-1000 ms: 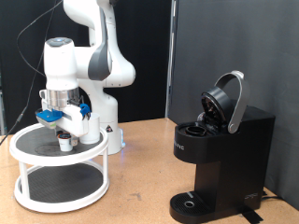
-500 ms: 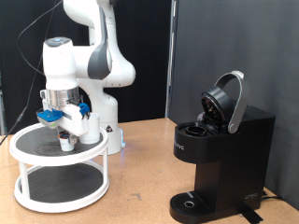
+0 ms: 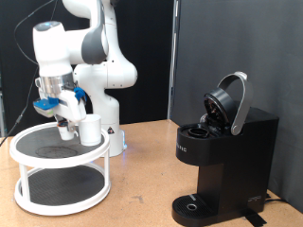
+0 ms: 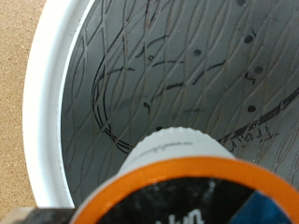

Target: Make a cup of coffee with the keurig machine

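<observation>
We find the end effector [image 3: 64,123] raised just above the upper tier of the white two-tier stand [image 3: 28,144], closed on one small pod [image 4: 187,182], evidently lifted clear for loading. One cup [image 3: 90,130] stands on that tier just beside the end effector, toward the exterior view's right. One keurig machine [image 3: 227,156] sits well apart on the worktop [image 3: 142,184], further to that right, its lid open, presumably to receive a pod.

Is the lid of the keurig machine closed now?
No, the keurig machine has its domed lid tilted up and open in the exterior view.
</observation>
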Robot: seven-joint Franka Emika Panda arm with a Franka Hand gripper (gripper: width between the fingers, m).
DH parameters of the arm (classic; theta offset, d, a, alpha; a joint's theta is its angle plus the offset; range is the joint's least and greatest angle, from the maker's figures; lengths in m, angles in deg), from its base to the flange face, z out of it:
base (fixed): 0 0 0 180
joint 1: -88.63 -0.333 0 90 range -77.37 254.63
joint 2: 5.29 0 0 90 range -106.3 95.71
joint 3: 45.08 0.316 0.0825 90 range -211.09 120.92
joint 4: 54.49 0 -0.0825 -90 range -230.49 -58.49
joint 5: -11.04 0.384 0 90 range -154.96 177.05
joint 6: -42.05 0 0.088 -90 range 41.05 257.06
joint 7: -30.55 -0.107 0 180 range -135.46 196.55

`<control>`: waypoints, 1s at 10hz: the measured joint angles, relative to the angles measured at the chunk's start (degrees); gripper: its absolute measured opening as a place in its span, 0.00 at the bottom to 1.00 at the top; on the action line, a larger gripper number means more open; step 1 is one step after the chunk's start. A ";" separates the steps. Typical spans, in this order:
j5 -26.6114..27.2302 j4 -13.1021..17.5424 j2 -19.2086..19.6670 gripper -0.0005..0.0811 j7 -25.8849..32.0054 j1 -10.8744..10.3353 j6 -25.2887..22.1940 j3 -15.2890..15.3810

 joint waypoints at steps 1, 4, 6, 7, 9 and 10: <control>0.01 -0.15 0.04 0.49 0.00 0.00 0.17 0.00; 8.78 1.19 -0.51 0.49 0.94 -0.35 -1.00 -1.16; 17.39 4.58 -1.39 0.49 2.02 -1.10 -5.58 -2.66; 23.07 6.79 -1.62 0.49 2.86 -2.17 -9.72 -3.62; 29.73 10.25 -1.54 0.49 0.92 -4.02 -16.09 -3.79; 30.19 11.11 -1.55 0.49 -2.41 -4.51 -16.67 -2.50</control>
